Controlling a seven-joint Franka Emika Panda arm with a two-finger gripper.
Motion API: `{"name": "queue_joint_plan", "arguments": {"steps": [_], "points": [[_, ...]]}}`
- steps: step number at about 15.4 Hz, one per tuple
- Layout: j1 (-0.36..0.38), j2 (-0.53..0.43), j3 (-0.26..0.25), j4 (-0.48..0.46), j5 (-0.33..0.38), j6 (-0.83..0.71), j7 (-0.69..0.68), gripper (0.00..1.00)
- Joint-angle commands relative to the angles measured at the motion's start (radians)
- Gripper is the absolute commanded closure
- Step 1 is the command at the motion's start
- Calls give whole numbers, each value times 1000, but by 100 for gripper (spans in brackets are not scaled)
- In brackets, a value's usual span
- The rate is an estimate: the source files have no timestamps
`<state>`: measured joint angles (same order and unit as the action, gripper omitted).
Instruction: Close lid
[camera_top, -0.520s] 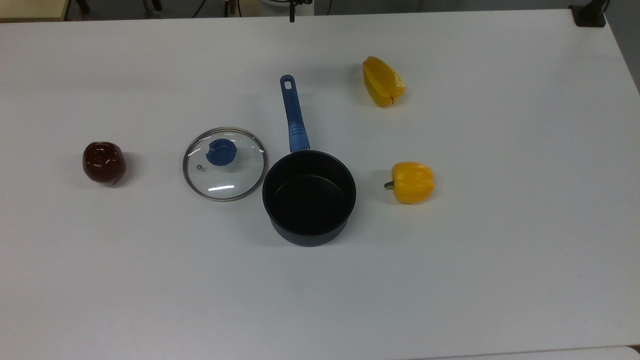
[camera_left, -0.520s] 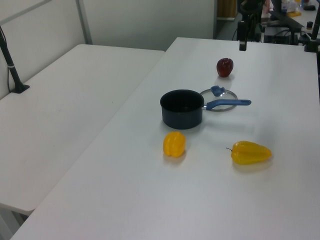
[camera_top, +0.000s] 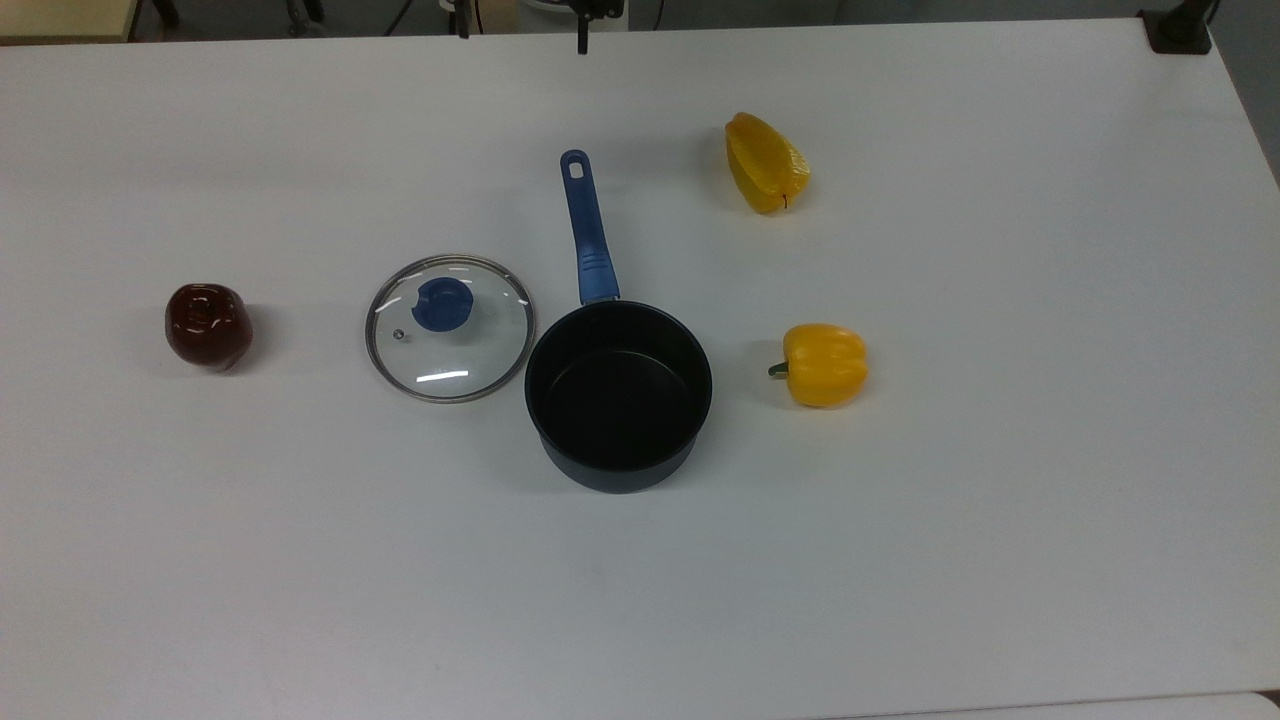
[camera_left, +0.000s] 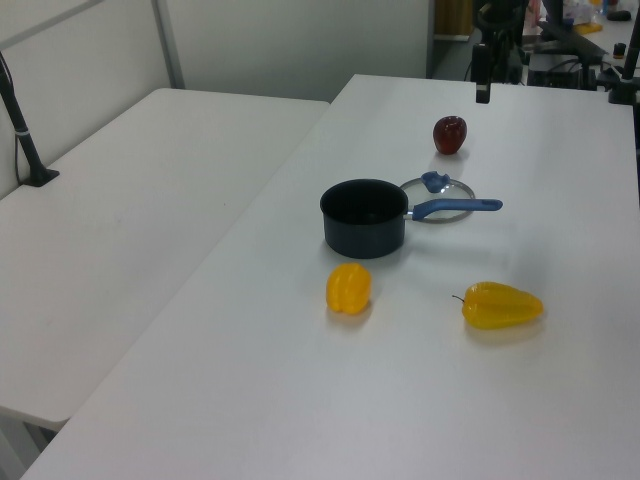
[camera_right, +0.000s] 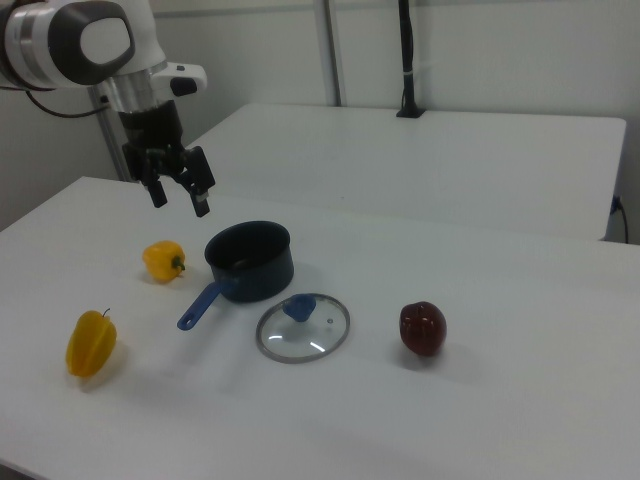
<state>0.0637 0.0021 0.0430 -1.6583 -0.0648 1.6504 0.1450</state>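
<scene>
The round glass lid (camera_top: 452, 350) with its blue knob lies flat on the white table (camera_top: 900, 560), touching the left side of the black saucepan (camera_top: 618, 395) in the top view. The saucepan stands uncovered and empty, its blue handle pointing to the table's far edge. In the right view the lid (camera_right: 303, 330) lies in front of the saucepan (camera_right: 250, 260). My gripper (camera_right: 180, 201) hangs open in the air above and to the left of the saucepan in the right view, holding nothing. In the left view the gripper (camera_left: 482, 92) hovers over the table's far end.
Two yellow peppers (camera_top: 766, 162) (camera_top: 824, 364) lie at the top view's right of the saucepan. A dark red apple (camera_top: 207, 325) sits at the top view's left of the lid. A second table (camera_right: 420, 170) stands alongside.
My gripper has shifted very slightly at the table's far end. The lid, saucepan and peppers have not moved.
</scene>
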Motion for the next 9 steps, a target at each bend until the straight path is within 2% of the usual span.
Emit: {"name": "queue_joint_plan", "arguments": {"steps": [1, 9], "points": [[-62, 12, -3, -15, 13, 92, -70, 0], [-133, 182, -3, -46, 0, 265, -71, 0]]}}
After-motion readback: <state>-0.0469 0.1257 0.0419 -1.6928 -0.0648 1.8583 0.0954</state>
